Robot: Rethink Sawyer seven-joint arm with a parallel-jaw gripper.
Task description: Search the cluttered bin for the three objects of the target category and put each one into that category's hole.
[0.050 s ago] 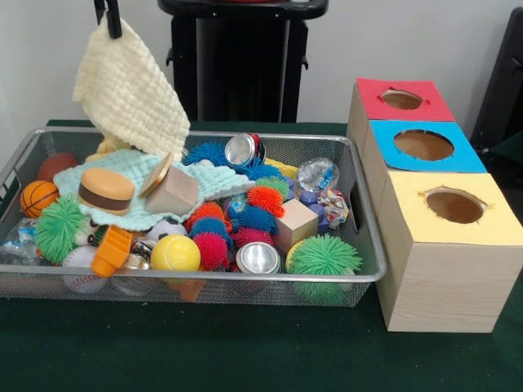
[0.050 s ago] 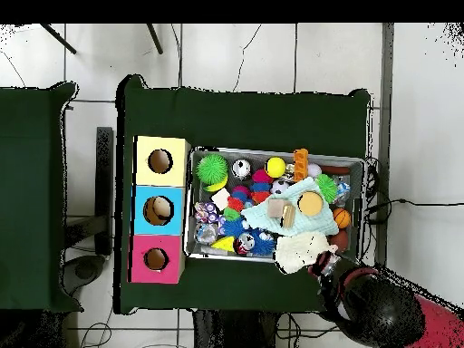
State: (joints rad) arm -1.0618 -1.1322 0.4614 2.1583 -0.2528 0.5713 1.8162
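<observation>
Front view: pincer (image 1: 109, 18) at upper left pinches the cream cloth (image 1: 131, 91), hanging above the bin's (image 1: 359, 273) left end; holed boxes (image 1: 441, 245) stand far right.

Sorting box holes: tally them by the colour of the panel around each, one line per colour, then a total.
Red panel hole: 1
Blue panel hole: 1
Yellow panel hole: 1
Total: 3

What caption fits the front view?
Gripper lifts a cream cloth above the cluttered bin beside three holed boxes.
</observation>
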